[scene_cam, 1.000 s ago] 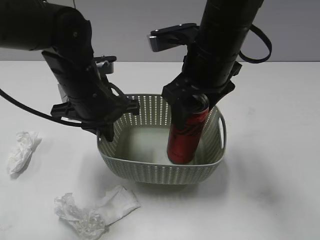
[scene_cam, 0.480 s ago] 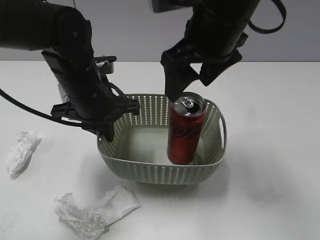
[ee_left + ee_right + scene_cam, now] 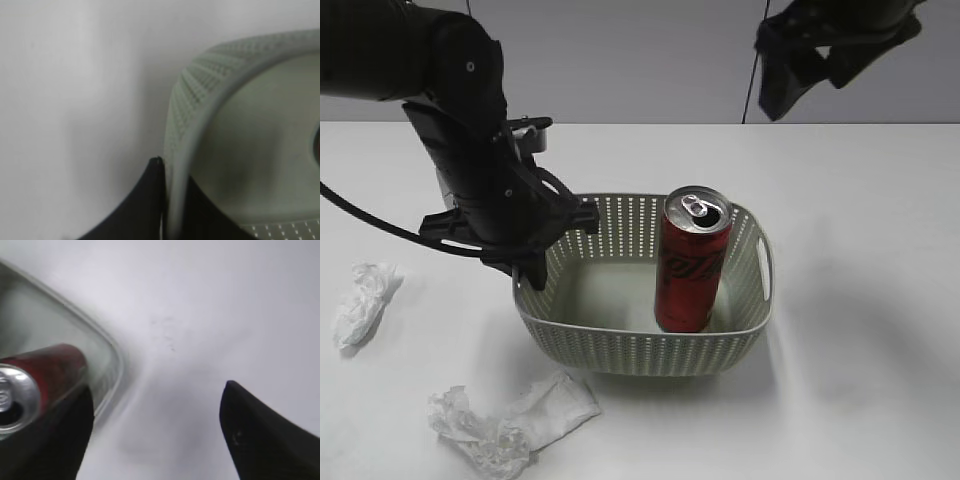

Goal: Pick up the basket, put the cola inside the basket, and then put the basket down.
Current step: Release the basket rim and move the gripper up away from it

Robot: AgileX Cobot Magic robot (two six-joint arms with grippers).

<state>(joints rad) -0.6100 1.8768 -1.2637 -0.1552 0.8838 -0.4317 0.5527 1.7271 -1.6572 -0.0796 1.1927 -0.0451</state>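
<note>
While the left gripper (image 3: pixel 535 262) stays out of it, clamped over the left end wall of the pale sage-green perforated plastic basket (image 3: pixel 650 345), the tall slim red cola can (image 3: pixel 692 262) stands upright inside, toward the far end from that gripper. Above and to the can's right, the right gripper (image 3: pixel 805 78) hangs empty over the white worktop (image 3: pixel 860 380), jaws spread wide.

My exterior camera looks down at a slant across the table (image 3: pixel 880 330). My left wrist camera sits hard against the basket (image 3: pixel 182 120) rim. My right wrist camera looks down from higher; all three share the basket and the cola (image 3: pixel 40 372).
</note>
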